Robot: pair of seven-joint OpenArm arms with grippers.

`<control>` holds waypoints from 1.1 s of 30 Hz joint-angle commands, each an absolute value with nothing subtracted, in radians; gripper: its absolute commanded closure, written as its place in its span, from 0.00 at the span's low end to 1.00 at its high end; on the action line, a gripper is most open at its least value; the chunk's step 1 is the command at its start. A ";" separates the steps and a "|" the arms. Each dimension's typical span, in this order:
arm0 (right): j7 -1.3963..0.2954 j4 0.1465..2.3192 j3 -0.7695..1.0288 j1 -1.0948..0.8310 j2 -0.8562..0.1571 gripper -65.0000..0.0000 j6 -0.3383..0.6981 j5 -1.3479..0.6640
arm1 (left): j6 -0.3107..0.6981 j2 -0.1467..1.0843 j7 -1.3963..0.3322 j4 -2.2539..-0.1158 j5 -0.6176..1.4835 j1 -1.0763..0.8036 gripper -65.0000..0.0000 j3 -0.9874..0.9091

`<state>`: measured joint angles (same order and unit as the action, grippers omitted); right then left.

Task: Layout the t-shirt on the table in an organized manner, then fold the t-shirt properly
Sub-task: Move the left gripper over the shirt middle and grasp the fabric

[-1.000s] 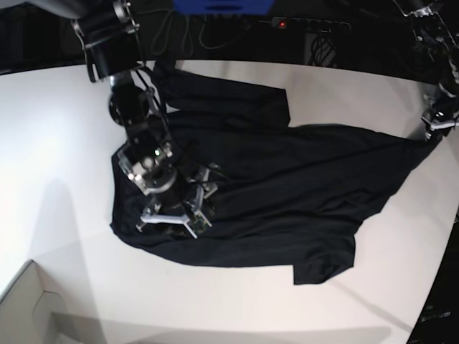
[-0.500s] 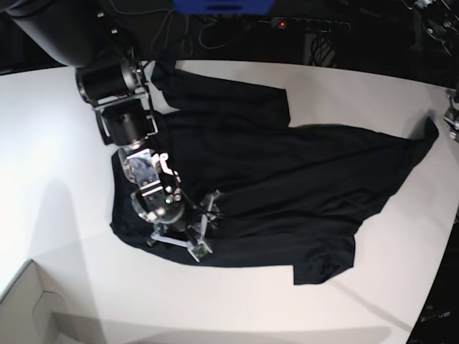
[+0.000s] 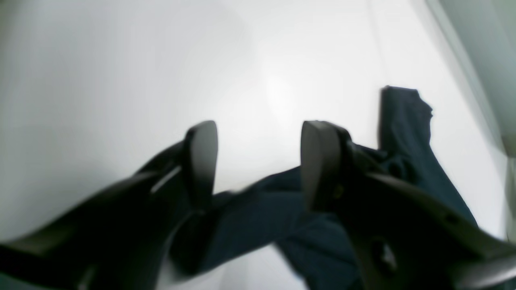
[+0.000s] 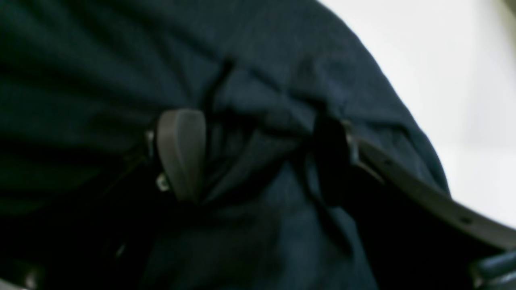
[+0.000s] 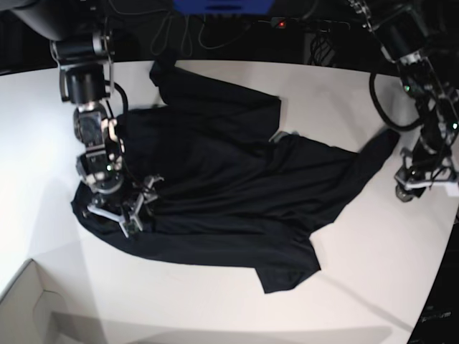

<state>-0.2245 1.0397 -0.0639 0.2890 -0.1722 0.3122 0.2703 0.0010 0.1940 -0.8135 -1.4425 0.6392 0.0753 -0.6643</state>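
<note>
The black t-shirt (image 5: 229, 179) lies wrinkled across the white table (image 5: 43, 129), with one sleeve pointing to the near edge. My right gripper (image 5: 123, 213) presses down on the shirt's left part. In the right wrist view this gripper (image 4: 256, 161) is open wide, and a ridge of the t-shirt (image 4: 258, 60) is bunched between its fingers. My left gripper (image 5: 423, 183) stands just right of the shirt's right corner, apart from it. Seen from the left wrist, the gripper (image 3: 258, 161) is open over bare table (image 3: 121, 60), with the t-shirt (image 3: 407, 133) behind it.
A pale cardboard box corner (image 5: 25, 308) sits at the near left. Beyond the table's far edge are a blue object (image 5: 222, 6), a power strip (image 5: 308, 24) with a red light, and cables. The table's curved edge runs close by the left gripper.
Most of the shirt has slid left along with the right gripper. Its right corner has come in from the table's right edge, and the left arm now hovers beside that corner.
</note>
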 commanded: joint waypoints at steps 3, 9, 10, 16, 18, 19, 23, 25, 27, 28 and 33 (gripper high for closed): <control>-0.242 1.274 -0.062 0.211 -0.193 0.35 0.314 0.278 | 0.004 0.206 -0.797 -1.328 0.653 0.163 0.50 -0.584; -0.251 1.503 -0.067 0.116 -0.183 0.34 0.314 0.278 | 0.004 0.173 -0.627 -1.182 0.651 0.226 0.50 -0.435; -0.251 1.512 -0.068 0.105 -0.179 0.34 0.315 0.278 | 0.004 0.173 -0.595 -1.179 0.651 0.228 0.50 -0.395; -0.251 1.511 -0.065 0.062 -0.157 0.34 0.317 0.282 | -0.004 0.183 -0.397 -1.127 0.648 0.274 0.50 -0.185; -0.251 1.517 -0.065 0.042 -0.157 0.34 0.317 0.282 | -0.005 0.185 -0.366 -1.078 0.641 0.300 0.50 -0.145; -0.251 1.517 -0.065 0.038 -0.159 0.34 0.317 0.282 | -0.005 0.185 -0.364 -1.050 0.625 0.315 0.50 -0.133; -0.251 1.520 -0.064 0.019 -0.163 0.35 0.317 0.283 | -0.002 0.173 -0.358 -0.918 0.544 0.378 0.50 -0.125; -0.251 1.520 -0.061 0.012 -0.185 0.35 0.317 0.283 | 0.001 0.171 -0.358 -0.877 0.530 0.392 0.50 -0.122; -0.251 1.520 -0.050 -0.001 -0.194 0.35 0.317 0.283 | 0.002 0.156 -0.358 -0.845 0.522 0.409 0.51 -0.119; -0.251 1.520 -0.041 -0.002 -0.193 0.35 0.317 0.283 | 0.002 0.153 -0.358 -0.835 0.521 0.412 0.51 -0.119; -0.251 1.518 0.012 -0.005 -0.191 0.35 0.317 0.283 | 0.004 0.143 -0.358 -0.839 0.515 0.426 0.92 -0.119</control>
